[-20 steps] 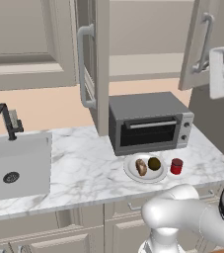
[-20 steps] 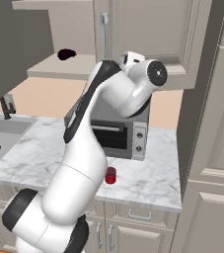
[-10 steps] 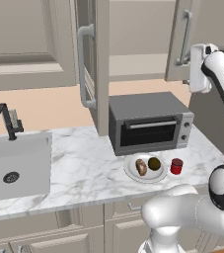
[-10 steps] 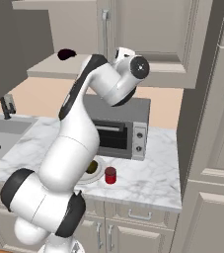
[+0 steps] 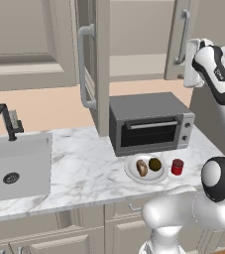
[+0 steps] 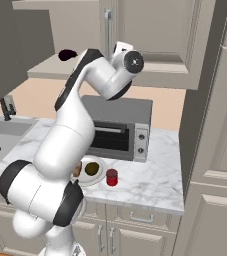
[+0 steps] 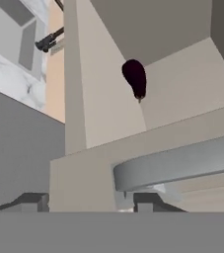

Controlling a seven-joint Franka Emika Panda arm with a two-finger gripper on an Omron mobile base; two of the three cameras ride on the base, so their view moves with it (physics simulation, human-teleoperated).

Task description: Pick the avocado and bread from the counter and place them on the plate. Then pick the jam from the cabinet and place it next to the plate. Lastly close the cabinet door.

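Observation:
The white plate (image 5: 132,171) lies on the marble counter (image 5: 84,163) with the brown bread (image 5: 141,167) and the dark green avocado (image 5: 155,164) on it. Just right of the plate stands the red jam (image 5: 177,166), apart from its rim. My gripper (image 5: 187,63) is up at the right cabinet door (image 5: 176,49), beside its grey bar handle (image 5: 185,34). In the hand view the handle (image 7: 182,163) runs across just above my gripper (image 7: 91,203). The fingertips stand apart with nothing gripped. The cabinet shelf (image 7: 182,84) lies beyond.
A grey toaster oven (image 5: 151,124) sits behind the plate under the cabinet. The left cabinet door (image 5: 101,64) hangs open over the counter. A sink (image 5: 15,168) with a black faucet is at the left. A dark purple object (image 7: 134,76) lies on the shelf.
My hand has swung left towards the right cabinet door and now sits at its handle. The door has turned and looks wider. The jaws have narrowed.

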